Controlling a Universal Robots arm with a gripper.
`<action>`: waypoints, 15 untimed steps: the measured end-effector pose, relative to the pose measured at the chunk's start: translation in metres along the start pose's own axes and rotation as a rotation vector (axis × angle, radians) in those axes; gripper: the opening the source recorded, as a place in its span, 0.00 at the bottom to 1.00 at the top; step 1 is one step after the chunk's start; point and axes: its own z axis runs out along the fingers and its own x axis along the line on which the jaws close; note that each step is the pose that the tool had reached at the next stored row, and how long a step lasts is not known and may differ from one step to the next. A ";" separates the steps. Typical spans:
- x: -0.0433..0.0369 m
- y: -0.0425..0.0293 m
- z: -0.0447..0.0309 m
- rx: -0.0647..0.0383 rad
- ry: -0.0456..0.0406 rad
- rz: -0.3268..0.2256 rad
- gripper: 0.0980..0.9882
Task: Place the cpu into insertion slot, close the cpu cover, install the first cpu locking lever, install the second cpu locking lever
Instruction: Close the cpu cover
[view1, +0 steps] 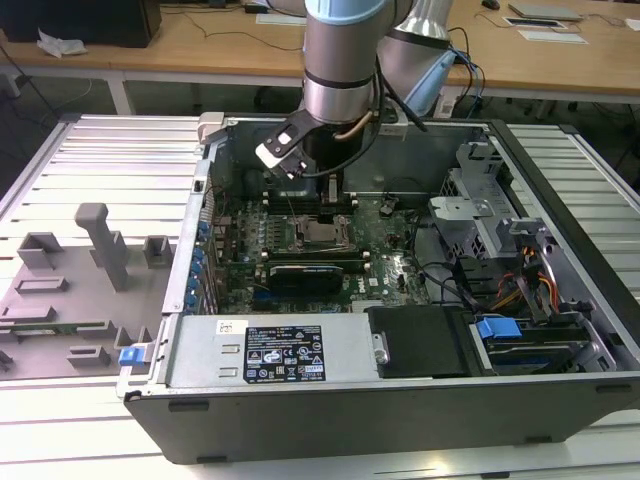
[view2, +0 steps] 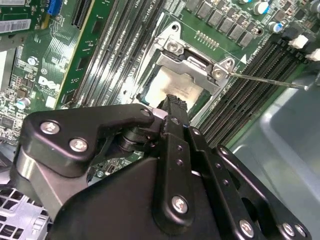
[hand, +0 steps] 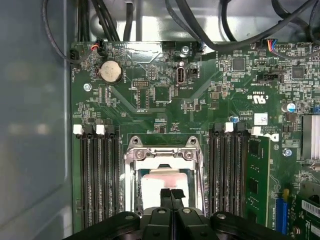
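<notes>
While poised at 12 o'clock of the square black-rimmed insertion slot (view1: 321, 236) in the exterior view, holds black gripper (hand: 172, 193) fingers clenched, empty. Shows thin silver-grey cpu cover (hand: 163, 154) lying over slot, grey metal drive cage (view1: 480, 195) at 3 o'clock.

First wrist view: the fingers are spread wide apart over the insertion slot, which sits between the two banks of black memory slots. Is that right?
Not quite. The fingers are shut, tips pressed together, not spread apart, as the first wrist view shows. The rest holds: they hang over the insertion slot, which sits between the two banks of black memory slots.
</notes>
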 end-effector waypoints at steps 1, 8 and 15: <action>-0.0008 -0.0017 0.0009 -0.011 0.0001 -0.003 0.01; -0.0009 -0.0020 0.0009 -0.011 -0.0007 -0.021 0.01; -0.0008 -0.0019 0.0012 -0.011 -0.0090 -0.197 0.01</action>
